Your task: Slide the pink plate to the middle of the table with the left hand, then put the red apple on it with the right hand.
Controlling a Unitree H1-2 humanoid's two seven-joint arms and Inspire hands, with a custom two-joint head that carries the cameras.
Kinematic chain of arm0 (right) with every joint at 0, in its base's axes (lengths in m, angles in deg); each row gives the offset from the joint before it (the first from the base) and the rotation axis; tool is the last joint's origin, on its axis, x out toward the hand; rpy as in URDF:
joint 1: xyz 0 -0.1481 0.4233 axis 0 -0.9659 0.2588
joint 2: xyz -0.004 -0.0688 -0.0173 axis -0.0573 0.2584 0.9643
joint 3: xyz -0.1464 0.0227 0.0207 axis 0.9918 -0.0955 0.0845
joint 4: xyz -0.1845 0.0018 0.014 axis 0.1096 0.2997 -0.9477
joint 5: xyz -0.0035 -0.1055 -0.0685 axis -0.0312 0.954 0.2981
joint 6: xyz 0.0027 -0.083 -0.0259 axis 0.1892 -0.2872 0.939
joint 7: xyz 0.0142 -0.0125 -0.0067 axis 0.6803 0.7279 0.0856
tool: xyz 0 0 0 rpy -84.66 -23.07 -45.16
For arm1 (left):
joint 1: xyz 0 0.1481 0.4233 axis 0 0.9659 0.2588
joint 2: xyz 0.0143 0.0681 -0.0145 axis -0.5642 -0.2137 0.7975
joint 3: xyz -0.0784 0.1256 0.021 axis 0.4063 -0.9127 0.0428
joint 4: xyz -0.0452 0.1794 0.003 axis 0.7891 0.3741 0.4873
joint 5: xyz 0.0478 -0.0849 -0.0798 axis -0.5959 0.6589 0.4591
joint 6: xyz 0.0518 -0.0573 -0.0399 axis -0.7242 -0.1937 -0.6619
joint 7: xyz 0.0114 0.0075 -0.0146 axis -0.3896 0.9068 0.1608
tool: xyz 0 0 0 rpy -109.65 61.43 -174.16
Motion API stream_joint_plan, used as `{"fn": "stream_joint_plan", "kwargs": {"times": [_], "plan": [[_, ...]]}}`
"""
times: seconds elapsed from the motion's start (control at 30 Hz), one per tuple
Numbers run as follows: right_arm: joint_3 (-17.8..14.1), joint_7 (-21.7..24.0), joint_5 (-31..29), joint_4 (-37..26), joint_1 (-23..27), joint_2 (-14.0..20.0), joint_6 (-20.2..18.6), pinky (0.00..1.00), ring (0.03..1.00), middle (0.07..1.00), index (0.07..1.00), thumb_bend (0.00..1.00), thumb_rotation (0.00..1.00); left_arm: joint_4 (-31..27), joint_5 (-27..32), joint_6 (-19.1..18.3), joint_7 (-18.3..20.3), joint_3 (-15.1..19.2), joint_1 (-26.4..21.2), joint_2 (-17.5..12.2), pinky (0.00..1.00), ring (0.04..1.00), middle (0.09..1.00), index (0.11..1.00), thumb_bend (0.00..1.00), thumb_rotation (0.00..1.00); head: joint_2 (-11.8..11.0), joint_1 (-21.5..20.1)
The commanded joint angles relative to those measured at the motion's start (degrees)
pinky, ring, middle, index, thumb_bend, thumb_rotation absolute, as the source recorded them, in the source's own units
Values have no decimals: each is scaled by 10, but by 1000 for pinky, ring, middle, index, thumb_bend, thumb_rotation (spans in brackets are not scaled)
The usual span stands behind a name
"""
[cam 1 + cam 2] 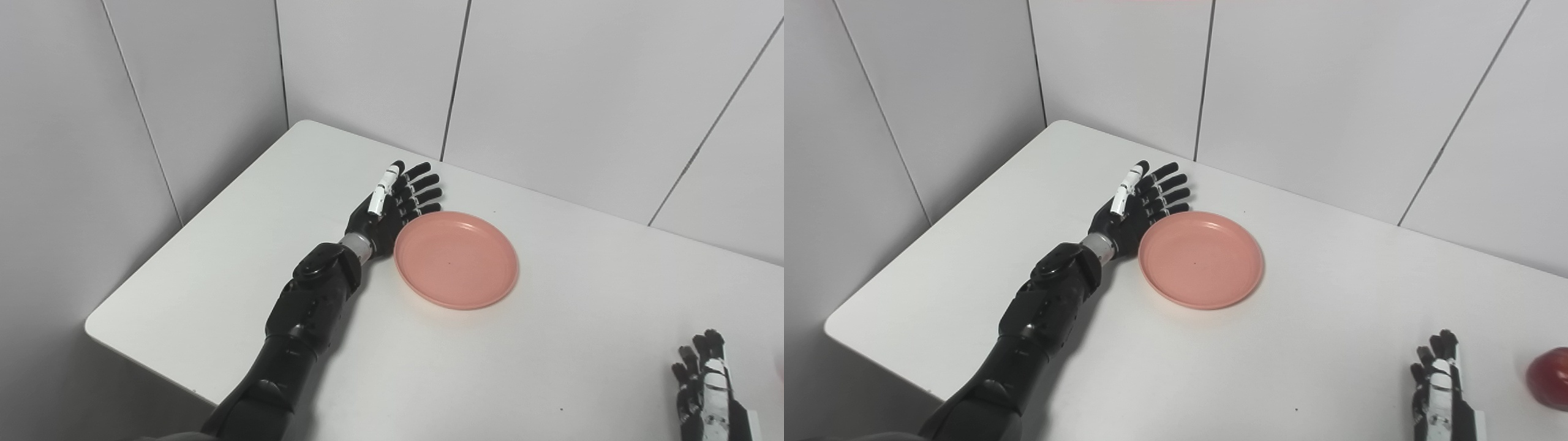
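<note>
The left robot hand (395,205) stands on its side, open, fingers extended, holding nothing, its edge against the left rim of the pink plate (456,260) at mid-frame. The right robot hand (1439,383) waits open at lower right, near the red apple (1549,378). If the push lands off-centre, the plate may spin or slip past the fingers across the bench (245,245).

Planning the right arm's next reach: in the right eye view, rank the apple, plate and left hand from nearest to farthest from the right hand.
1. Apple: just to the right hand's right, at the picture's edge.
2. Plate: farther back and to the left, mid-table.
3. Left hand: beyond the plate, at its far-left rim.
</note>
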Motion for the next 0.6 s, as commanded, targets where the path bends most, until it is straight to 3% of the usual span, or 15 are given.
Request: {"fn": "stream_joint_plan", "kwargs": {"times": [0.0,0.57], "plan": [[-1,2,-6,-3,13,-5,26,1000,979,998,994,204,1000,1,-3,-18,-7,-2,4,8,816,844,859,838,339,1000,1,0],[2,-4,6,-3,14,-8,28,1000,979,990,985,197,1000,-20,-12,-22,-13,-20,19,43,826,843,854,834,326,1000,8,-13]]}}
